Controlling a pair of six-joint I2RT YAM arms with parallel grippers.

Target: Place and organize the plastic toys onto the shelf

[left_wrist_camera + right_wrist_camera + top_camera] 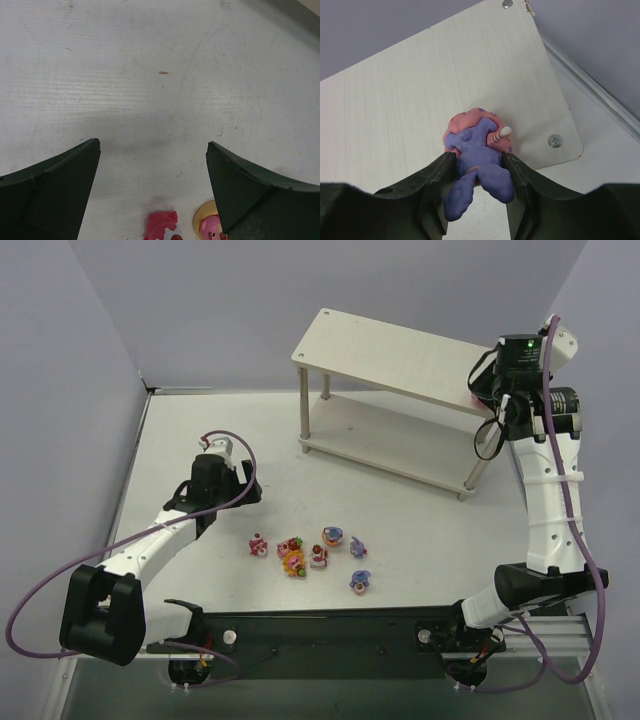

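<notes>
Leave the left gripper point(152, 146) where it hangs, fingers spread wide and empty above the table point(150, 60), with a red toy point(161, 225) and a yellow-based toy point(204, 221) just below its opening. Note the loose toys point(305, 555) gathered on the table in front of the arms. Further right, mind the shelf point(385, 345): aim for the top board near its right end, well inside the corner screw point(555, 141), leaving room along the board for the others. At the far right, treat the right gripper point(479, 165) as clenched on the bunny point(470, 140), one finger pressed to each side of the purple body. Lower straight down until the pink base point(465, 120) sits flat on the wood, then ease the fingers apart slowly and lift straight up, so as not to drag or tip it. Cannot tell whether the base already touches the board. Judging by the wrist view, runs lengthwise from base to ear tips, base turned to the board, ears pointing back up between the fingers toward the camera, so roughly upright. Note the striped stick point(500, 134) with its white tip jutting to the right of that view.
</notes>
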